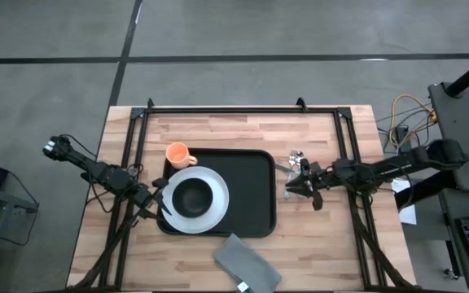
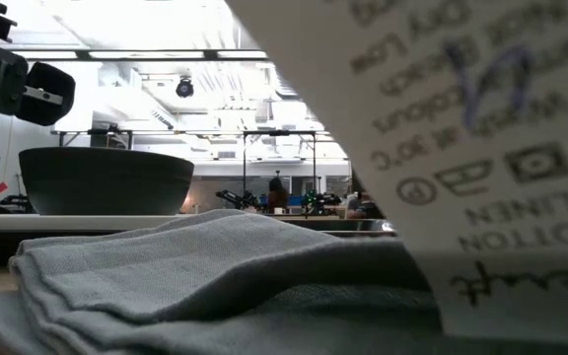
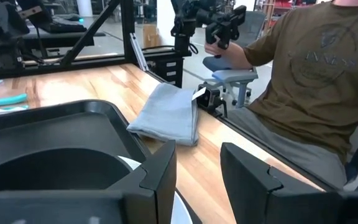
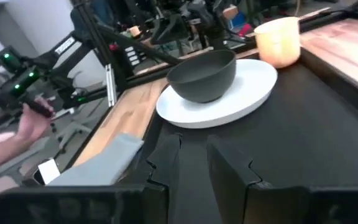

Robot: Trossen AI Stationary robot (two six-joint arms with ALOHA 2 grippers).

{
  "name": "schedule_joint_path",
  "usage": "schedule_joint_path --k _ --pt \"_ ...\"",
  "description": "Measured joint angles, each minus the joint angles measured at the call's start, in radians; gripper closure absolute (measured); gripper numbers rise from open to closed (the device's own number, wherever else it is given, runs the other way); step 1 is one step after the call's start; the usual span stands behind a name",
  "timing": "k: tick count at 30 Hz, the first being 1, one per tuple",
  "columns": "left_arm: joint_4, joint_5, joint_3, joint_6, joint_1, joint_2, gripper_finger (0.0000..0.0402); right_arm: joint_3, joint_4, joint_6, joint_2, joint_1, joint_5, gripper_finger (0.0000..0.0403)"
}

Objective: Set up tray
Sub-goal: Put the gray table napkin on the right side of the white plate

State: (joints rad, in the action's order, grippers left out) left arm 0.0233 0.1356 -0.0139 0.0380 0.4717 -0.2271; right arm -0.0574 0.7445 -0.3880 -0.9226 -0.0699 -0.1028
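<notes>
The black tray (image 1: 255, 191) lies in the middle of the table. On its left half sits a white plate (image 1: 212, 213) with a dark bowl (image 1: 192, 196) on it, and an orange cup (image 1: 177, 154) stands at the tray's far left corner. A folded grey napkin (image 1: 247, 262) lies at the near edge, off the tray. Cutlery (image 1: 295, 159) lies to the right of the tray. My left gripper (image 1: 158, 203) is open at the plate's left rim (image 3: 180, 211). My right gripper (image 1: 290, 188) is open and raised at the tray's right rim (image 4: 328, 81), pointing toward the bowl (image 4: 204, 74). My left gripper (image 3: 197, 177) has its open fingers on either side of the near-left corner of the tray, where the plate's rim shows between them. Neither finger touches the plate or the tray.
A seated person (image 3: 309, 81) is close to the table's near edge, and a hand (image 4: 33, 124) shows beyond it. The napkin (image 2: 215, 276) and its label (image 2: 442, 148) fill the bottom and right of the low view. Bare wood lies left and right of the tray, bounded by the black frame rails (image 1: 243, 108).
</notes>
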Motion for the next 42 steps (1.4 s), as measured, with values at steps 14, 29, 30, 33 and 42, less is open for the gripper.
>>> schedule_joint_path --k 14,29,30,33,42 --pt "0.078 0.033 0.004 -0.072 0.000 0.039 0.0295 -0.296 -0.193 0.007 -0.356 -0.030 -0.037 0.0325" --pt "0.056 0.123 0.004 -0.078 0.000 0.027 0.0295 -0.583 -0.226 0.041 -0.723 -0.143 -0.090 0.0236" --pt "0.057 0.123 0.004 -0.078 0.000 0.023 0.0295 -0.596 -0.227 0.044 -0.739 -0.146 -0.091 0.0231" --pt "0.057 0.123 0.004 -0.078 0.000 0.022 0.0295 -0.629 -0.225 0.029 -0.769 -0.157 -0.092 0.0223" --pt "0.057 0.123 0.004 -0.078 0.000 0.016 0.0295 -0.715 -0.207 0.023 -0.869 -0.202 -0.107 0.0218"
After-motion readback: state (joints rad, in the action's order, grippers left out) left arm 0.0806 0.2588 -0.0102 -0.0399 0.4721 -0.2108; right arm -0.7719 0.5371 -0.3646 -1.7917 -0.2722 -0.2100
